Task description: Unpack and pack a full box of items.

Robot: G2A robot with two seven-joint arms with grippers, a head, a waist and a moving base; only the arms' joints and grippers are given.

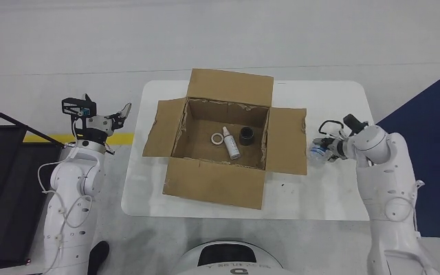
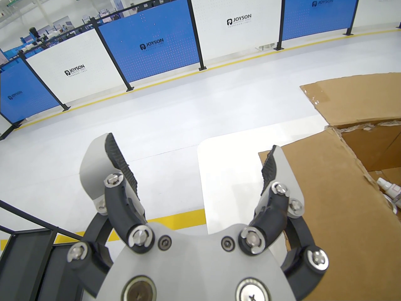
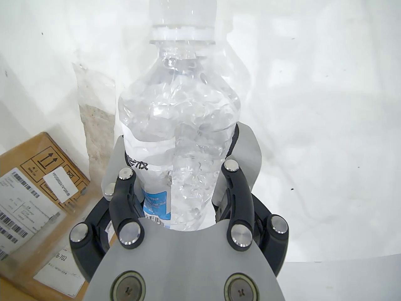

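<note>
Looking down from the top view, we see the white table (image 1: 330,189) carrying the open cardboard box (image 1: 214,184), which sits at its middle with all four flaps folded outward and lying flat. The right flap (image 1: 289,141) reaches toward the right gripper (image 1: 324,148), and in the right wrist view we see that flap's labelled outer face (image 3: 31,195) just beside the gripper (image 3: 183,145). That gripper is clamped on a clear water bottle (image 3: 178,120) with a white cap (image 3: 183,1). Its two fingers press the lower body on opposite sides, and the cap points away from the wrist. From above, the bottle (image 1: 316,150) is over bare tabletop, close to the edge of the right flap and outside the box. We cannot tell whether it touches the table. The left gripper (image 1: 108,106) is off the table's left edge, over the floor and well apart from the box. In its own wrist view the left gripper (image 2: 191,148) has its fingers (image 2: 120,161) spread wide with nothing between them. Inside the box, on its floor, we see three small things close together. A white spray bottle (image 1: 231,144) lies on its side in the middle, a black cylindrical piece (image 1: 246,136) is just beside it toward the right wall, and a small roll of tape (image 1: 216,138) lies flat on its other side.
</note>
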